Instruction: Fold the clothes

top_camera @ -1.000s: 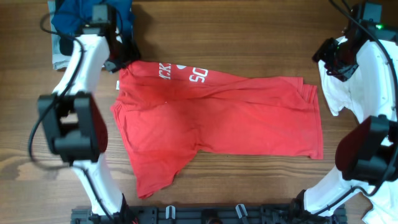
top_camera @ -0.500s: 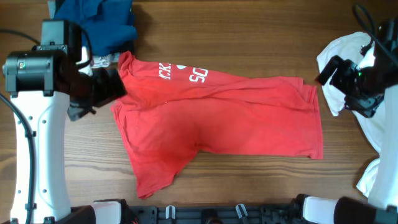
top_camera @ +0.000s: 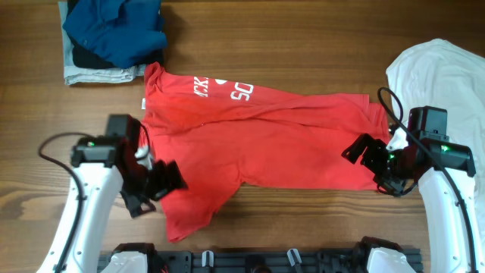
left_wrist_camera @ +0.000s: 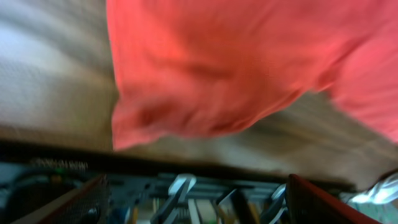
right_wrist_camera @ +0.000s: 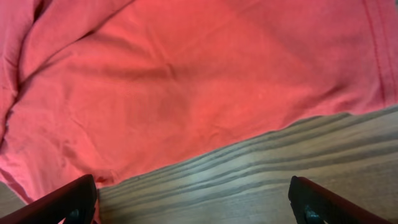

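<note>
The red T-shirt point(top_camera: 265, 144) with white lettering lies spread and wrinkled across the middle of the table, one part trailing toward the front left. It fills the top of the left wrist view point(left_wrist_camera: 236, 68) and the right wrist view point(right_wrist_camera: 186, 81). My left gripper point(top_camera: 163, 182) is open and empty at the shirt's front left part; its view point(left_wrist_camera: 196, 202) is blurred. My right gripper point(top_camera: 364, 155) is open and empty over the shirt's front right corner, above bare wood point(right_wrist_camera: 193, 199). A white shirt point(top_camera: 447, 83) lies at the right edge.
A pile of blue and grey clothes point(top_camera: 114, 34) sits at the back left corner. A dark rail point(top_camera: 258, 262) with clamps runs along the table's front edge. Bare wood shows at the back and front.
Both arms have swung from the back of the table to the front: the left gripper from the shirt's back left corner to its front left part, the right from the white shirt to the front right corner.
</note>
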Robot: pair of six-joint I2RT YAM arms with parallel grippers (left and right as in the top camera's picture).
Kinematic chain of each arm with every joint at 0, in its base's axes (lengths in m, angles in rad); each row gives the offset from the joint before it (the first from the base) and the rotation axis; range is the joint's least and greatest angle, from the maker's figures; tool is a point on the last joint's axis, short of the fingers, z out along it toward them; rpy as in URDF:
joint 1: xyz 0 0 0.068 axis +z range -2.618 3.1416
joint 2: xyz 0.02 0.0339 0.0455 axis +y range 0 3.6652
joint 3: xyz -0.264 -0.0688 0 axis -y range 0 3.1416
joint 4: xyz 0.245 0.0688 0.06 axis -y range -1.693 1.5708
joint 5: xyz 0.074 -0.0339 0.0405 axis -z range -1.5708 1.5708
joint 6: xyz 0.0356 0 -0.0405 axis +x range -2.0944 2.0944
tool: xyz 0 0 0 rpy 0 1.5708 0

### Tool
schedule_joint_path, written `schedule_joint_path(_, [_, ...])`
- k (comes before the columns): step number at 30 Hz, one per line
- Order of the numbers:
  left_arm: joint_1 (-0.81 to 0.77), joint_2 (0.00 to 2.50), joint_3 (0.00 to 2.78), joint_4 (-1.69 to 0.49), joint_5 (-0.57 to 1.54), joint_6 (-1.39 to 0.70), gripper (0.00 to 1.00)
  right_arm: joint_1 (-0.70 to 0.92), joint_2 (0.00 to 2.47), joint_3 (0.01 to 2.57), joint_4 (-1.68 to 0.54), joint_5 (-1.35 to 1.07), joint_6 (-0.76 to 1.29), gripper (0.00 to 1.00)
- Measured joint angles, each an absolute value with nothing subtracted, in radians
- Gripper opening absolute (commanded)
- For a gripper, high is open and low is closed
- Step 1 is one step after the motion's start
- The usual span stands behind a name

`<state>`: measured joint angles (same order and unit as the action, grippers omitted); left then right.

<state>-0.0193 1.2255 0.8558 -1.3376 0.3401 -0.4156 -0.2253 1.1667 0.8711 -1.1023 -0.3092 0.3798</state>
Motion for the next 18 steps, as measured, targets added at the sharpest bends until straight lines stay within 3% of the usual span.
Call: schedule_joint_path(18, [-0.13,1.289,0.619,-1.06,0.21,-0.716,0.87,-0.225,1.167,0.871,-1.008,-0.323,0.38,1.0])
